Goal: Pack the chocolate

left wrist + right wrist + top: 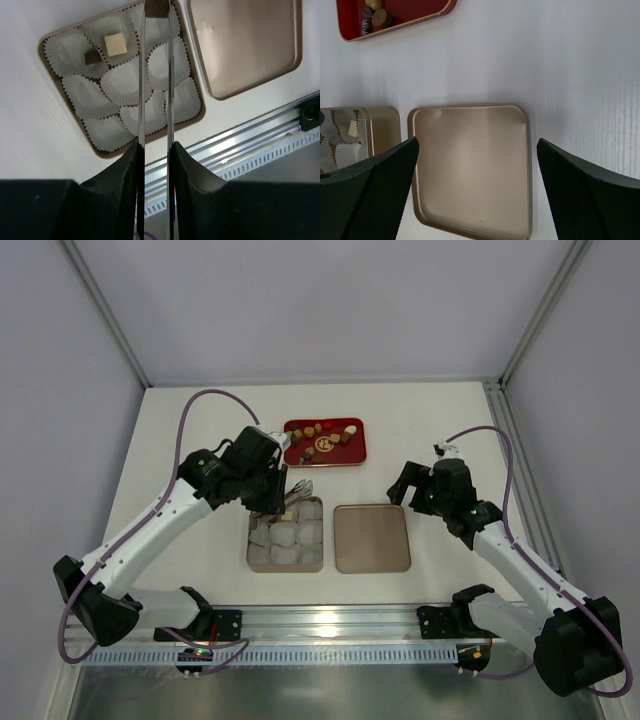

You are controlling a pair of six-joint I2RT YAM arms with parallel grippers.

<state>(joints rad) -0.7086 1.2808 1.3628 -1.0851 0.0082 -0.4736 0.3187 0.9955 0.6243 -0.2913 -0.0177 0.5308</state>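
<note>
We note left gripper [155, 147] clamped on tweezers [141, 75] pinching a brown chocolate [156, 8], squarish, half cropped, long axis unclear; right gripper [477, 145] gapes wide, empty.

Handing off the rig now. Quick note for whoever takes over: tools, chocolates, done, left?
Left tool: shut, its thin blades pinching a brown chocolate over the tin.
Right tool: open, hovering above the lid, which lies beside the tin.
Done: cream cube and dark piece sit among the paper cups.
Left: place the held one, move the remaining chocolates off the red tray, fit the lid.
</note>
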